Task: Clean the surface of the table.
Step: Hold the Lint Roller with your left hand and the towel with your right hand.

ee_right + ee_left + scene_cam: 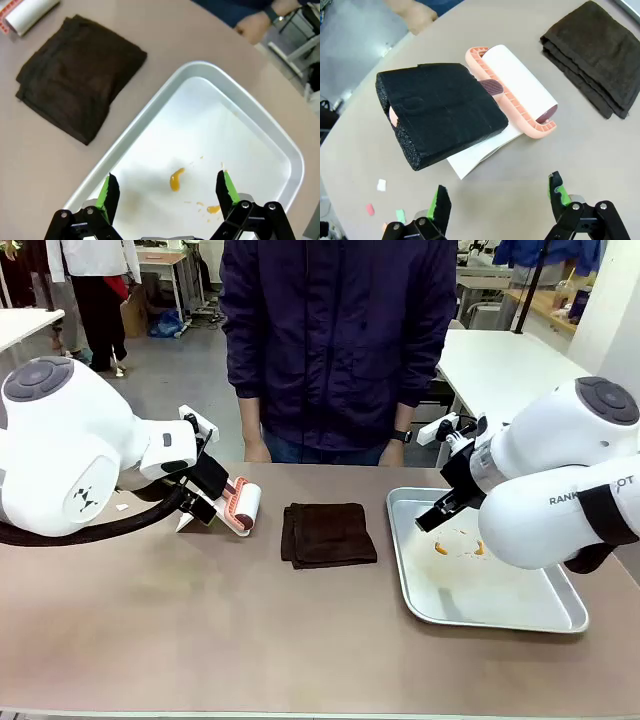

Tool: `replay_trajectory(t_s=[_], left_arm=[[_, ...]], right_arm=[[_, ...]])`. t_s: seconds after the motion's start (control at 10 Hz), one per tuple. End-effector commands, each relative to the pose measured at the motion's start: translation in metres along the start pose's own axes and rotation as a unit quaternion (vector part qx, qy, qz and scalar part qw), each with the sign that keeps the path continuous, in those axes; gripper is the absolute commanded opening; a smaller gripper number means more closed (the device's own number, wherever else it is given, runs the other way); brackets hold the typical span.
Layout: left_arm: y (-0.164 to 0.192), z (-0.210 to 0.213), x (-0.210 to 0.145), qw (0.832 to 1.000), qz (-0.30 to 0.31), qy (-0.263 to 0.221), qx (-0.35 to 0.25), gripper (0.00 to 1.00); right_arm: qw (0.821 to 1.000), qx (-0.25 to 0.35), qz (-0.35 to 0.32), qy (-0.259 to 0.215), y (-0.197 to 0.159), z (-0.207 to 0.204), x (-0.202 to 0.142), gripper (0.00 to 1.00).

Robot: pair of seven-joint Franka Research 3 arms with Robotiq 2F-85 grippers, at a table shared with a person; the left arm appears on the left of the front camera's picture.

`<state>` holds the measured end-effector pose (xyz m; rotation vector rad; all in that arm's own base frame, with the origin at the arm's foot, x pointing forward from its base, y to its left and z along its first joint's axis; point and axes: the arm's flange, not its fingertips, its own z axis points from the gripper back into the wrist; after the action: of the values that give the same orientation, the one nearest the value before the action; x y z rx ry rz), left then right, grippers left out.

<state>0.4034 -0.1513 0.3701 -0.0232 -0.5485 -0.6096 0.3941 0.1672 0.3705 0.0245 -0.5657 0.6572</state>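
Observation:
The taupe-brown surface of the table (200,640) spreads across the front view. A lint roller (243,506) lies on it at the left, with a white roll (517,82), a pink frame and a black foam handle (440,110). My left gripper (498,195) hovers open just short of that handle, seen beside the roller (205,502) in the front view. A folded dark brown cloth (327,534) lies mid-table. My right gripper (167,181) hangs open and holds nothing above a silver tray (150,115), shown over the tray's far-left part from the front.
Orange smears (175,179) mark the tray's floor. Small white (381,184), pink (370,209) and green (400,216) scraps lie on the table near my left gripper. A person stands at the far edge, hands (257,452) low at the table's rim.

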Motion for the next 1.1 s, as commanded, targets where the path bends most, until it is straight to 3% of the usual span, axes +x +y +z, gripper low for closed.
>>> replay_trajectory(t_s=[0.0,1.0], left_arm=[[0.0,0.0001,0.0,1.0,0.0,0.0,0.0,1.0],[0.0,0.0001,0.0,1.0,0.0,0.0,0.0,1.0]], right_arm=[[1.0,0.0,0.0,0.0,0.0,0.0,0.0001,1.0],[1.0,0.0,0.0,0.0,0.0,0.0,0.0001,1.0]])
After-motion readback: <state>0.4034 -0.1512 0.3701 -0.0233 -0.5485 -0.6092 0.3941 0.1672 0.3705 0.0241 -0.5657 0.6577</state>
